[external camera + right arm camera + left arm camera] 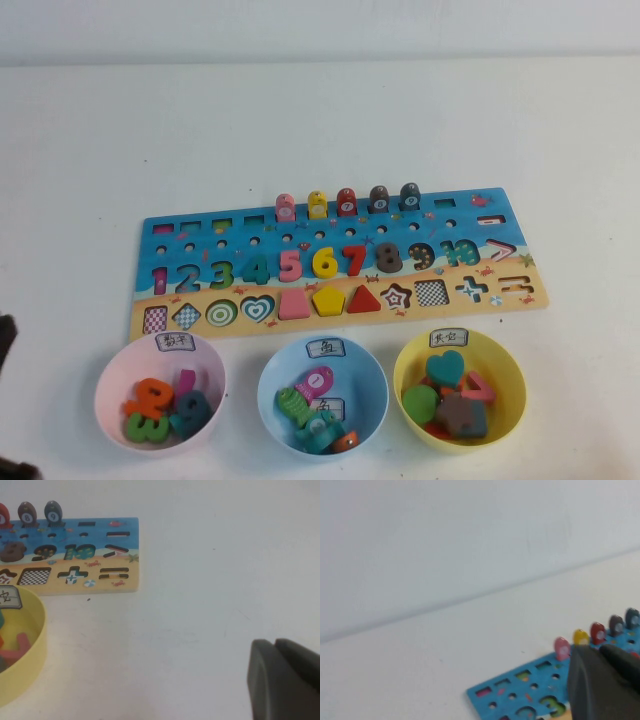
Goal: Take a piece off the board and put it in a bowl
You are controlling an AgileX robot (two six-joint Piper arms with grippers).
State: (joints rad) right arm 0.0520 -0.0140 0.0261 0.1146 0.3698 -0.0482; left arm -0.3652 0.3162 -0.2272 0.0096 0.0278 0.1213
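Note:
The teal-green heart (445, 367) lies in the yellow bowl (512, 380) at the front right, on top of several other shape pieces. The board (460, 215) lies across the middle of the table, and its heart slot (257, 310) is empty. My left gripper (592, 651) is shut and empty, hovering off the board's left end (520, 690). My right gripper (274, 643) is shut and empty over bare table, to the right of the yellow bowl (37, 645) and the board (132, 555). Neither gripper's fingers show in the high view.
A pink bowl (108, 385) with numbers stands at the front left. A light blue bowl (375, 385) with fish pieces stands in the middle. Several pegs (347, 201) stand on the board's far edge. A dark part of my left arm (5, 340) shows at the left edge.

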